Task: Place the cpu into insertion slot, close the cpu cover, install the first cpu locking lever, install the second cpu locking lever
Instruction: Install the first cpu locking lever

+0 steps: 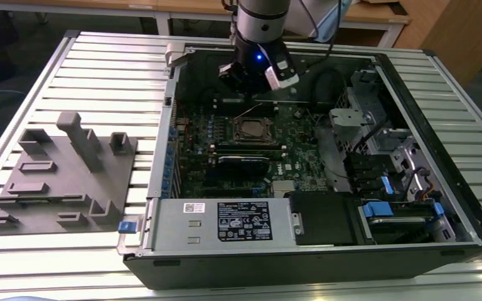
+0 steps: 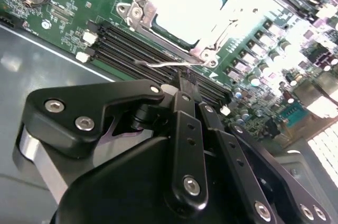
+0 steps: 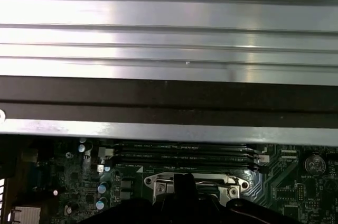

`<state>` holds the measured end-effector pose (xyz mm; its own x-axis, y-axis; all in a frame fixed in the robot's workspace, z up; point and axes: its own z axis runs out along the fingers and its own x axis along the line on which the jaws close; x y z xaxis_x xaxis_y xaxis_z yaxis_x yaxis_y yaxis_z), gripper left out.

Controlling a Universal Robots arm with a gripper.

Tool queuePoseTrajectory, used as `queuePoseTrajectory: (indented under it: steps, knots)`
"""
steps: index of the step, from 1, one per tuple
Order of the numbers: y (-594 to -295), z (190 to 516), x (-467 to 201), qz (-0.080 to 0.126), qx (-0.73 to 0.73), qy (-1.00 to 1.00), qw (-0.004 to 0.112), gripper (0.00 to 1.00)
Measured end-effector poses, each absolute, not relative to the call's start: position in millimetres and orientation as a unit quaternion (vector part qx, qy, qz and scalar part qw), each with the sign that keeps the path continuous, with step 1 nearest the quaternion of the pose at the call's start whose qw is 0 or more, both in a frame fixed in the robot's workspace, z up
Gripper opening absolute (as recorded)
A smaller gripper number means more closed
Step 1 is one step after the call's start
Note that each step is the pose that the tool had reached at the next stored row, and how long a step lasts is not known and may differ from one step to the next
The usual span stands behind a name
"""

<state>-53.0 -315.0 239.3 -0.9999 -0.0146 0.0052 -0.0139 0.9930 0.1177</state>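
Observation:
The cpu [image 2: 196,8] lies in its socket [image 1: 252,129] on the green motherboard, glaring bright in the second wrist view. The silvery cpu cover [image 2: 141,14] lies flat around it. A thin wire locking lever [image 2: 158,64] runs along the socket's edge beside the memory slots, and in the exterior view it stands slightly raised [image 1: 250,113]. My gripper [image 2: 185,77] hangs just above this edge, its black fingers [image 2: 182,102] pressed together, tips right at the lever. They do not pinch the wire. In the first wrist view a dark finger [image 3: 185,183] covers part of the socket frame [image 3: 158,184].
The open computer case [image 1: 408,88] lies on a slatted metal table [image 1: 107,69]. A grey fixture block [image 1: 65,175] stands at the exterior view's left. Inside are the power supply [image 1: 224,219], drive bays [image 1: 391,188], cables and black memory slots [image 2: 127,49].

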Motion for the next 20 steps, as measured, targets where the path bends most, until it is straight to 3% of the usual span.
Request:
queuePoseTrajectory:
  steps: [20]
  knots:
    - [-315, 224, -41, -0.059, 0.007, -0.998, 0.003, 0.11]
